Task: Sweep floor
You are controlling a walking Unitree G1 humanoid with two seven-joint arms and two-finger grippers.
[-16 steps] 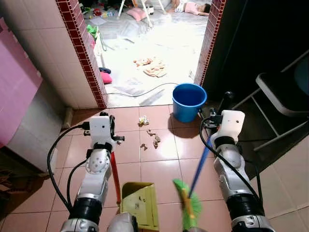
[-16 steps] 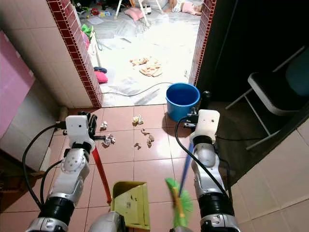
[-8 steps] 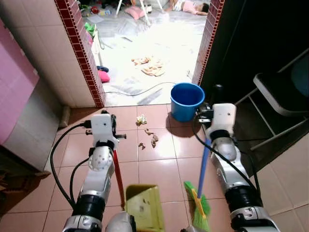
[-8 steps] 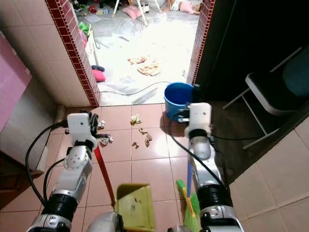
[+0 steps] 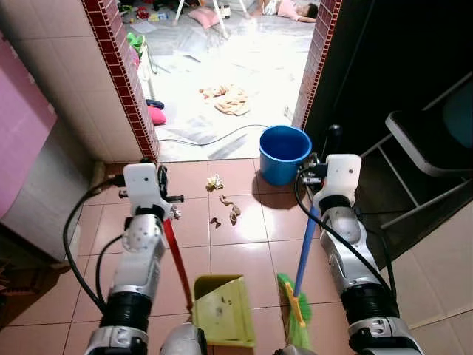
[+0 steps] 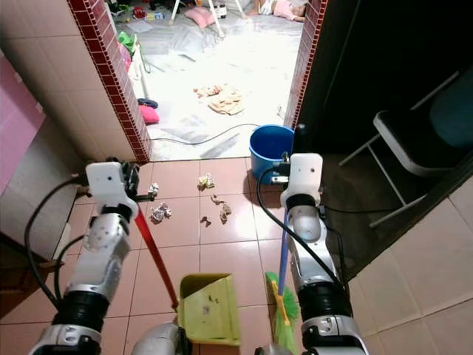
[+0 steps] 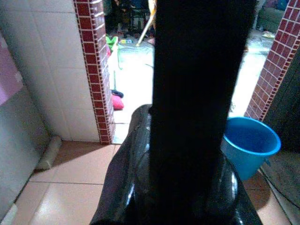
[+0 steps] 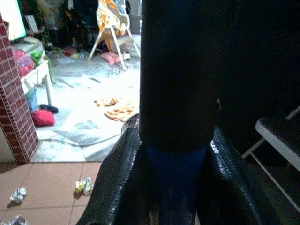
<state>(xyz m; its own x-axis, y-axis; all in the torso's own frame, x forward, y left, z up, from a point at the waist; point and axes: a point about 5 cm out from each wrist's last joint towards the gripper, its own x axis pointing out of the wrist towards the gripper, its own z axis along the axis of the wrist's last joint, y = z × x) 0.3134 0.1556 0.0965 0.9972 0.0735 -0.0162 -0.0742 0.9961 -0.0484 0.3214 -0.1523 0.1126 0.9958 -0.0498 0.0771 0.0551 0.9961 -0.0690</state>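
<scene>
Left gripper (image 7: 187,197): we clamp it on the dustpan's red handle (image 5: 175,255), left of centre.
Dustpan (image 5: 223,309): we see the yellow-green pan low in the frame's middle, on the floor tiles (image 5: 244,251).
Right gripper (image 8: 176,187): we close it around the broom's blue stick (image 5: 304,248), right of centre.
Broom head (image 5: 295,314): green bristles, bottom centre, just right of the dustpan.
Litter (image 5: 225,211): crumpled scraps we must sweep lie mid-frame, between both arms.
Bucket (image 5: 285,152): blue, by the doorway, above centre.
Chair (image 5: 429,148): folding, right edge.
</scene>
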